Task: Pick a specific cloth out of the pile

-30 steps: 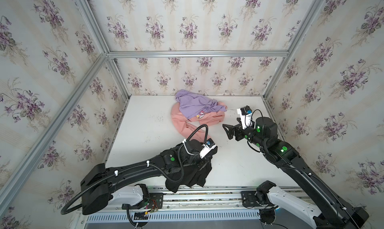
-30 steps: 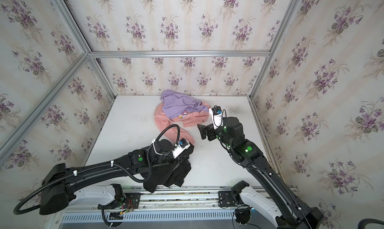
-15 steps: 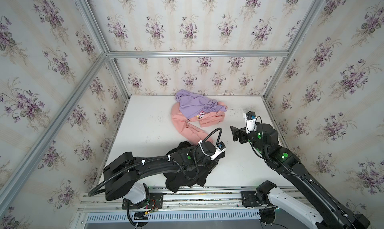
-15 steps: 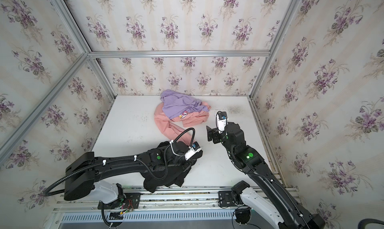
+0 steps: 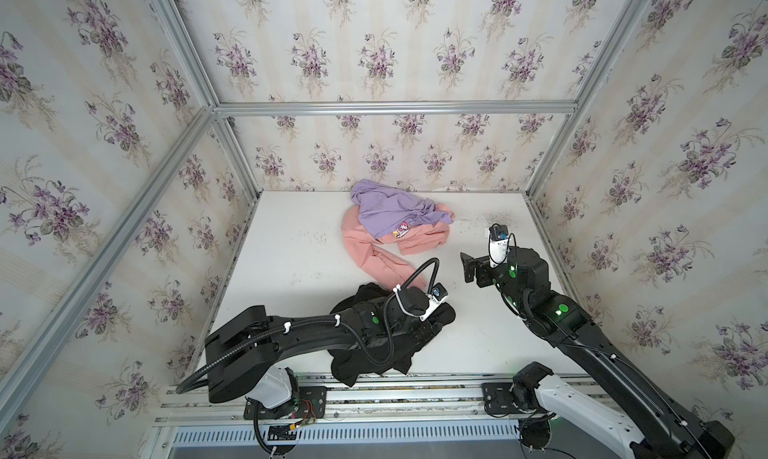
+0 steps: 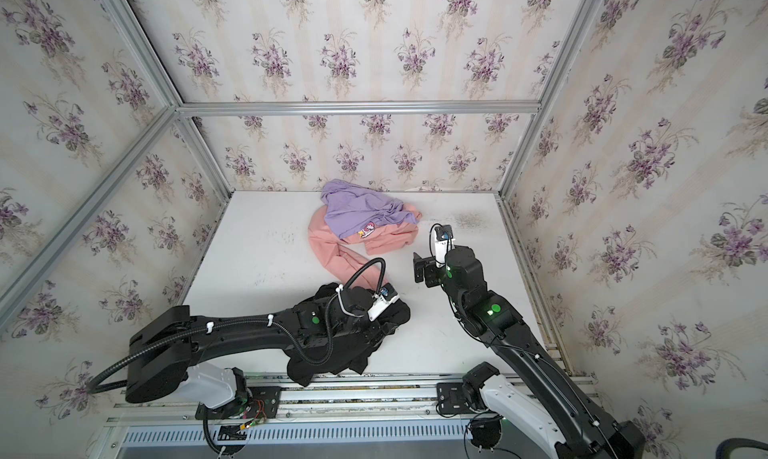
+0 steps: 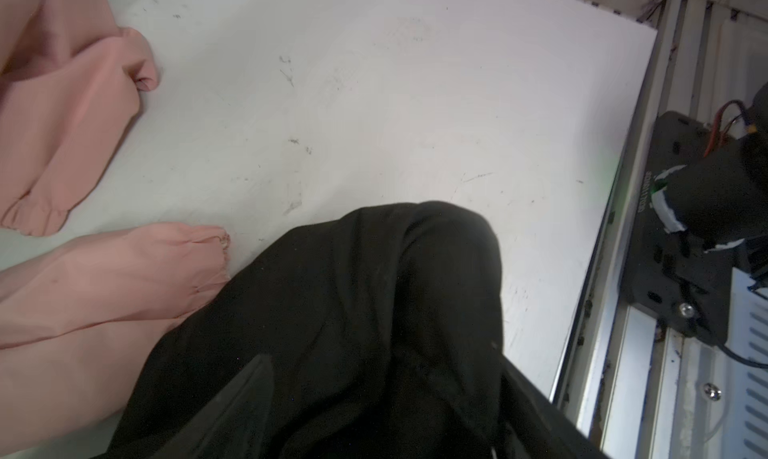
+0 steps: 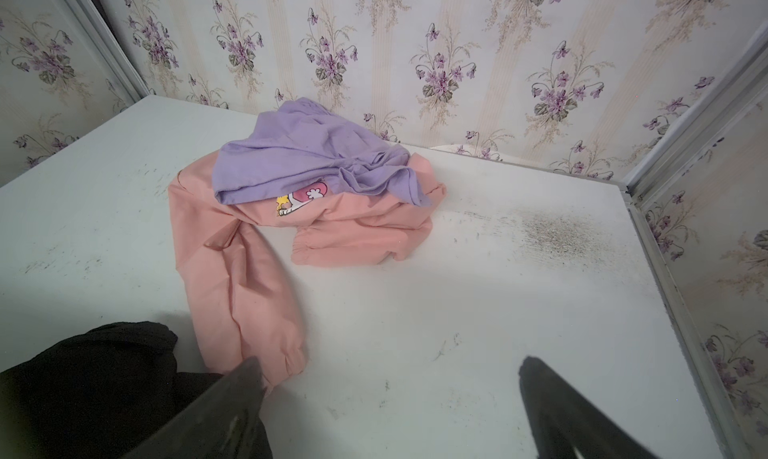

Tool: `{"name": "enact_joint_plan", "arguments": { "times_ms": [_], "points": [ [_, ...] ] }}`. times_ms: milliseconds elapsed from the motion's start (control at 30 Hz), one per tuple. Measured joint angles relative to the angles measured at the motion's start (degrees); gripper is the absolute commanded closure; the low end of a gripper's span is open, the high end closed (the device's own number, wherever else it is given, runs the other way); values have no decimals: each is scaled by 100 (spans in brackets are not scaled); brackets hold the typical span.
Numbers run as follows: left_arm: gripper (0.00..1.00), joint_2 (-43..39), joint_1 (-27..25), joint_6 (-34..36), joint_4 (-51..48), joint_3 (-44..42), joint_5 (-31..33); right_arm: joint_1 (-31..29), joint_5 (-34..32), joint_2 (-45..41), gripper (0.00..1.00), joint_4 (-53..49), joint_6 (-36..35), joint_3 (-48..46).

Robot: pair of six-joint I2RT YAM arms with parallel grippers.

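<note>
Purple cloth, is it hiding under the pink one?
No, in the right wrist view the purple cloth lies on top of the pink cloth, covering part of its cartoon picture.

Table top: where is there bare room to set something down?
Widest bare patch of the table: between the left wall and the salmon-pink garment. A smaller one: between that garment and the right wall, below the right gripper. Crowded: far middle, lilac garment on pink; near middle, black cloth under the left arm.
</note>
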State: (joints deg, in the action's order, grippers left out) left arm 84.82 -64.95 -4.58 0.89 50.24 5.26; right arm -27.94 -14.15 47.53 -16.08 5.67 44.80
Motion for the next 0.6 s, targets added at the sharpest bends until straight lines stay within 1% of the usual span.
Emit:
{"name": "enact_joint_plan", "arguments": {
  "times_ms": [67, 100, 233, 333, 400, 467, 600],
  "points": [
    [2, -243, 0, 0, 33, -59, 76, 15, 4, 50, 1, 55, 61, -31],
    [0, -352, 0, 0, 37, -85, 111, 22, 9, 72, 1, 52, 98, -35],
    [0, -903, 4, -13, 52, -249, 269, 59, 46, 157, 1, 109, 227, -74],
    [0, -1362, 101, -13, 109, -433, 382, 153, 44, 201, 1, 275, 269, -219],
    [1, -1707, 267, -35, 116, -590, 529, 295, -13, 323, 1, 378, 269, -345],
    [1, -2035, 516, -140, 212, -807, 741, 426, -225, 590, 1, 538, 258, -474],
    [1, -2409, 1001, -262, 160, -1115, 1471, 520, -785, 1233, 1, 1248, -205, -846]
  ]
}}
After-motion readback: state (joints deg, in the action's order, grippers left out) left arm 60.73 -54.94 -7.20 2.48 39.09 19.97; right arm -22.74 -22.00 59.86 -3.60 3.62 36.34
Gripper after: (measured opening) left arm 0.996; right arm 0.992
